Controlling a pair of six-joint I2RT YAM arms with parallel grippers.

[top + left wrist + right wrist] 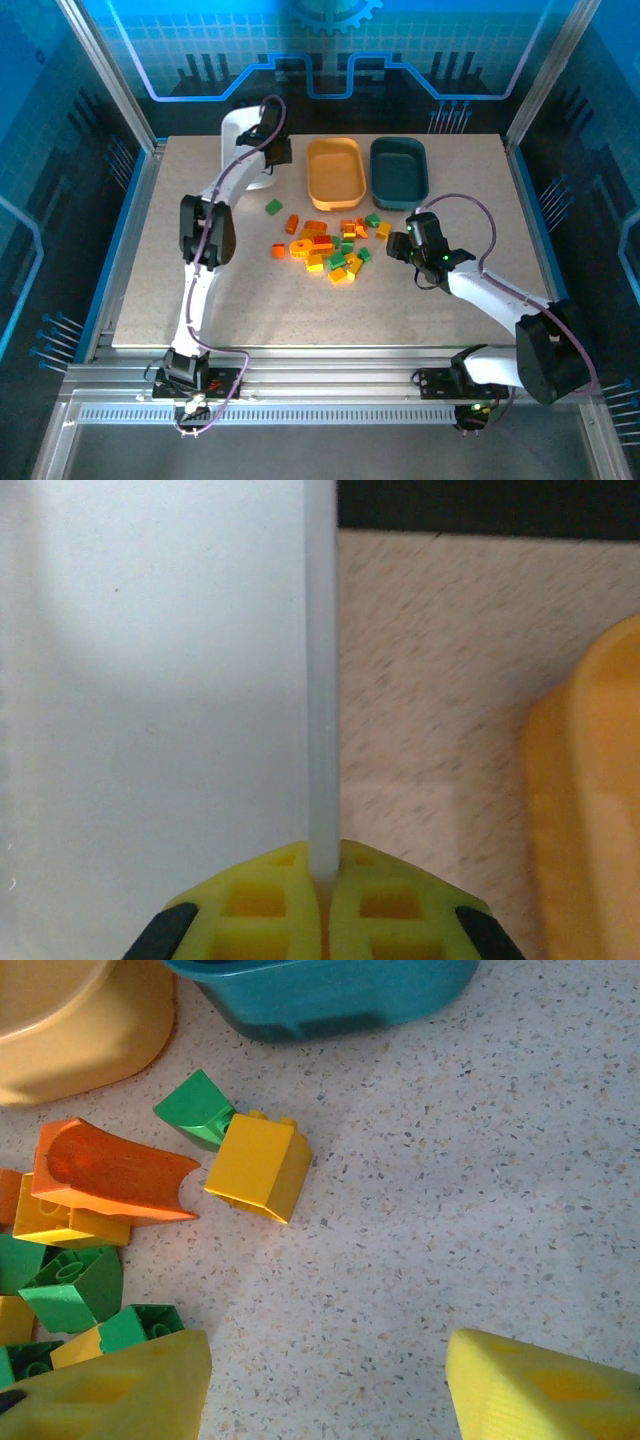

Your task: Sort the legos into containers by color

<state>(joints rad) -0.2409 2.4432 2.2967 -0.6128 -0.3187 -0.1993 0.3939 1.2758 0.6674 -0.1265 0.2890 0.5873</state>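
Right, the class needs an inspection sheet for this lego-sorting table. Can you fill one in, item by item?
Surface: speckled beige table, bare around the pile.
Job's things: legos in orange-red, green and yellow, heaped mid-table; white tray, orange-yellow tray and teal tray along the far edge, the last two looking empty.
Clutter: nothing seen.
Grippers: left gripper shut on the white tray's rim; right gripper open, above the table right of the pile.
Cables: purple cable looping over the right arm; another along the left arm.
Surroundings: blue-lit panels, aluminium frame.
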